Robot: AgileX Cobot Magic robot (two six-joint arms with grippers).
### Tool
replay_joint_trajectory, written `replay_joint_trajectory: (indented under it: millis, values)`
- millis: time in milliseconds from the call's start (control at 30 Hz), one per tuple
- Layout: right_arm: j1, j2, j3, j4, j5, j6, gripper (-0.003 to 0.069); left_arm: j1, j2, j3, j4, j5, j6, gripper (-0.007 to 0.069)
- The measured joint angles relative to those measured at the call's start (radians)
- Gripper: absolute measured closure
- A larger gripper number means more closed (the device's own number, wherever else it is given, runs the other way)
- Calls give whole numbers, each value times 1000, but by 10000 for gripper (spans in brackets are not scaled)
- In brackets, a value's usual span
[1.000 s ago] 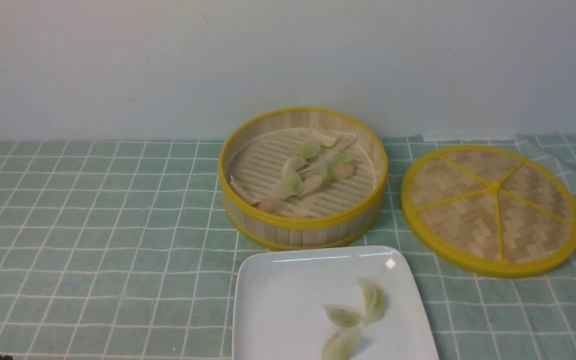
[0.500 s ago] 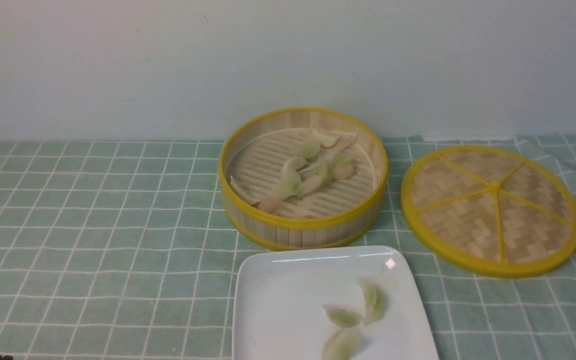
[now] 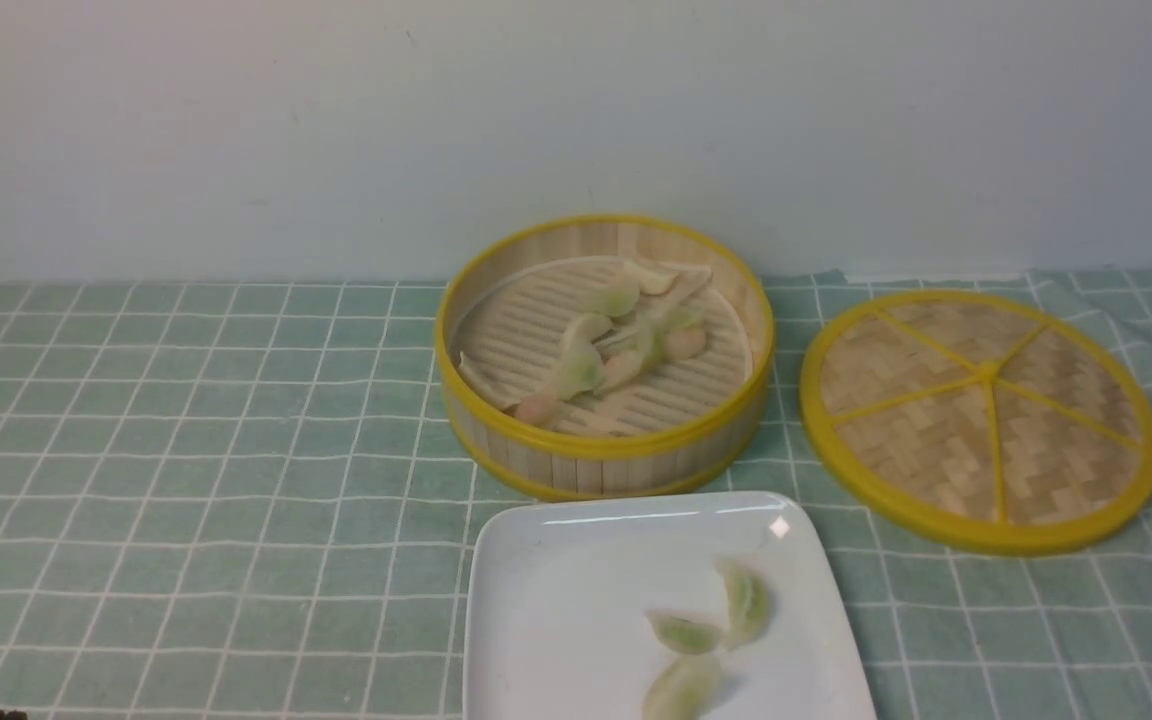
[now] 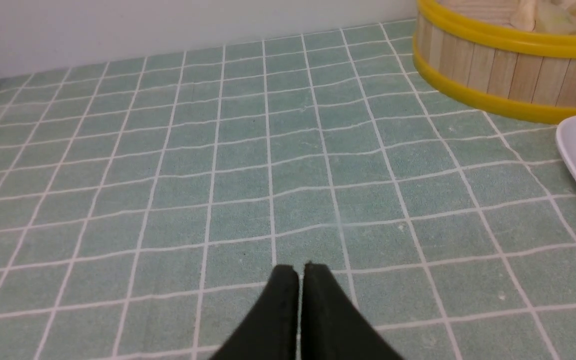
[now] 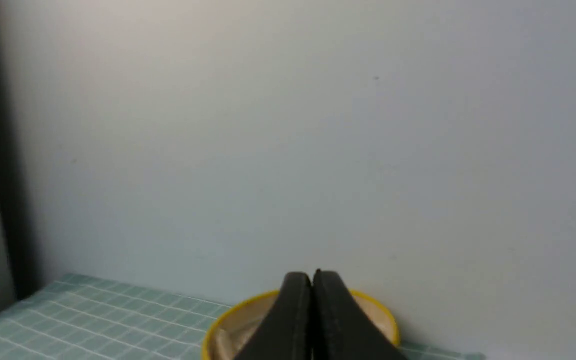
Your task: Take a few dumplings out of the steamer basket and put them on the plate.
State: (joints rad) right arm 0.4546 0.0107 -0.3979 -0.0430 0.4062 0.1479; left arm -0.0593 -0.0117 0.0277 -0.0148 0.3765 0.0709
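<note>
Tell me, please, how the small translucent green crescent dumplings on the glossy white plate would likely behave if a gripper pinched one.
The small translucent green crescent dumplings look thin and soft, so one would probably flex or squash. The glossy white plate looks slick, so a nudged dumpling may slide. Their small size suggests they are light.
</note>
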Motion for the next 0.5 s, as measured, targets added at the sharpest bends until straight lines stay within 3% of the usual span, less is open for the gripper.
replay_joint_trajectory:
  millis: [300, 500]
  values:
    - [-398, -5, 314, -53, 6, 1, 672, 0, 0, 0, -1, 1, 0, 631]
    - [-475, -22, 416, -53, -14, 16, 672, 0, 0, 0, -1, 1, 0, 631]
